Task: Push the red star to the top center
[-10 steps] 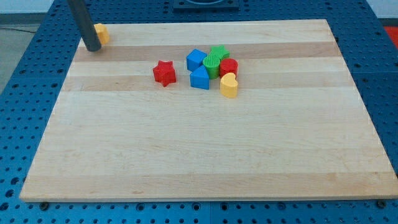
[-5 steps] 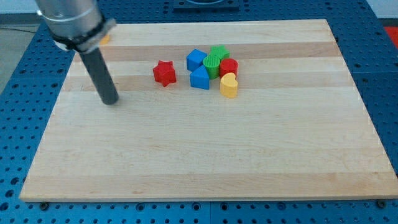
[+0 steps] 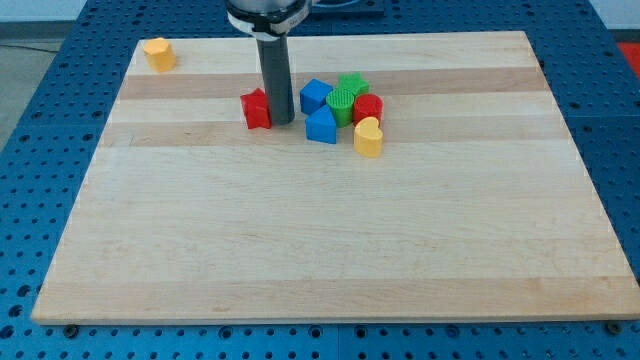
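The red star (image 3: 255, 109) lies on the wooden board (image 3: 330, 230), left of the block cluster in the upper middle. The dark rod comes down from the view's top, and my tip (image 3: 283, 121) rests on the board right against the star's right side, hiding part of it. The tip sits between the star and the blue blocks.
A cluster sits right of the tip: an upper blue block (image 3: 315, 95), a lower blue block (image 3: 321, 126), two green blocks (image 3: 345, 95), a red cylinder (image 3: 369, 107) and a yellow heart (image 3: 368, 138). A yellow block (image 3: 158, 53) lies at the top left corner.
The tip swept from the top left corner down and then right across the board to the star's right side. The star has shifted slightly left. The yellow corner block is uncovered.
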